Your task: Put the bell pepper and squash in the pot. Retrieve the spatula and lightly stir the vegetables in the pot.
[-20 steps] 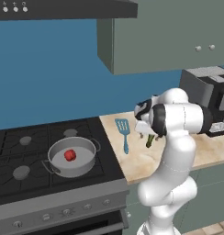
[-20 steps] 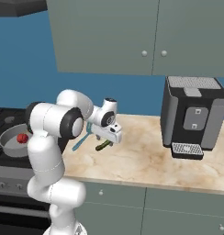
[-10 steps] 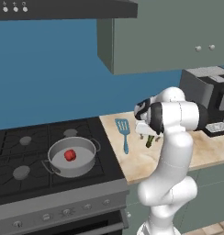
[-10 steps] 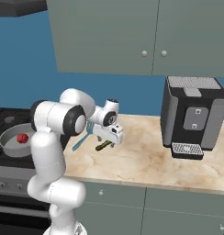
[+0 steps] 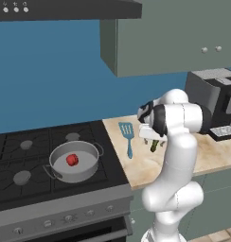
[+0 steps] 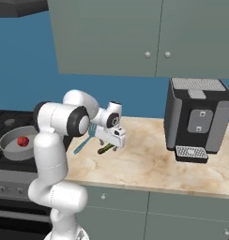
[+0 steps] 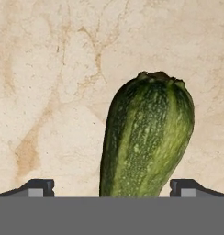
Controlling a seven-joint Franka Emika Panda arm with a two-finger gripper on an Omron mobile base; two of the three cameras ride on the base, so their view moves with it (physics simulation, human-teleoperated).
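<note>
likely firm and smooth, the squash (image 7: 146, 137) lay between the gripper's (image 7: 112, 186) spread fingers, best pinched mid-body.

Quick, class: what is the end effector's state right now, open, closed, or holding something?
End effector: open, fingertips on either side of the squash on the counter, not closed on it.

Even, diffuse rendered light is illuminating all views brightly, without glare. Soft shadows are falling under the pot (image 5: 74, 163) rim. Nothing is appearing blurred or distorted.
</note>
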